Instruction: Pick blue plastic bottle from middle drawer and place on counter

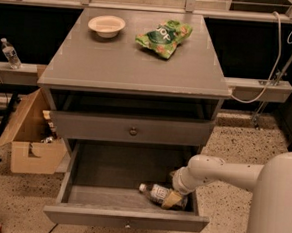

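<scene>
The blue plastic bottle [156,193] lies on its side in the open middle drawer [126,219], near the front right corner, white cap pointing left. My gripper [174,196] reaches down into the drawer from the right and sits at the bottle's right end, hiding that end. My white arm [217,173] stretches over the drawer's right side. The grey counter [134,67] is the cabinet top above.
A green snack bag [164,37] and a pale bowl [106,25] sit at the back of the counter. The drawer above [133,130] is partly open. A cardboard box [31,140] stands on the floor to the left. A small water bottle [10,54] stands on the left ledge.
</scene>
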Motion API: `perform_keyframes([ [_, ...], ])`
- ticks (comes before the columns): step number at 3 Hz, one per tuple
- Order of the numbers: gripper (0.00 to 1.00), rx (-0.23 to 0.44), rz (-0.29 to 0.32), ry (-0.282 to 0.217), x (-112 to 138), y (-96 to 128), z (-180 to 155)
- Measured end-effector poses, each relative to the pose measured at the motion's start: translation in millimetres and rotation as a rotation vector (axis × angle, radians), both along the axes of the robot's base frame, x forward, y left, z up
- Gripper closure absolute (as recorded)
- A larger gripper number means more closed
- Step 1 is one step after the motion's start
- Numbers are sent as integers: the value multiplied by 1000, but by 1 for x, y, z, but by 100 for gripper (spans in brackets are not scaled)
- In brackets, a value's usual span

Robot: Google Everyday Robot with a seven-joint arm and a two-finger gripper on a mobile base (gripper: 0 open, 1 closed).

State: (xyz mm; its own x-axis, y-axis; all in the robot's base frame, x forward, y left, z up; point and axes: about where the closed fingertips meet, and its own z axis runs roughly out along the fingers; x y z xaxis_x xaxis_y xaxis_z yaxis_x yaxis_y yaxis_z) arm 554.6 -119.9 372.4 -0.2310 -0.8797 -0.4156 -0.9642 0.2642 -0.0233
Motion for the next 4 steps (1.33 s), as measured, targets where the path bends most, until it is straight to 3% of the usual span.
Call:
perform_keyframes([
  [2,63,22,33,-9,-8,3,8],
  [3,92,76,100,-74,-13,1,57],
  [4,100,113,179,-136,-23,-19,113],
])
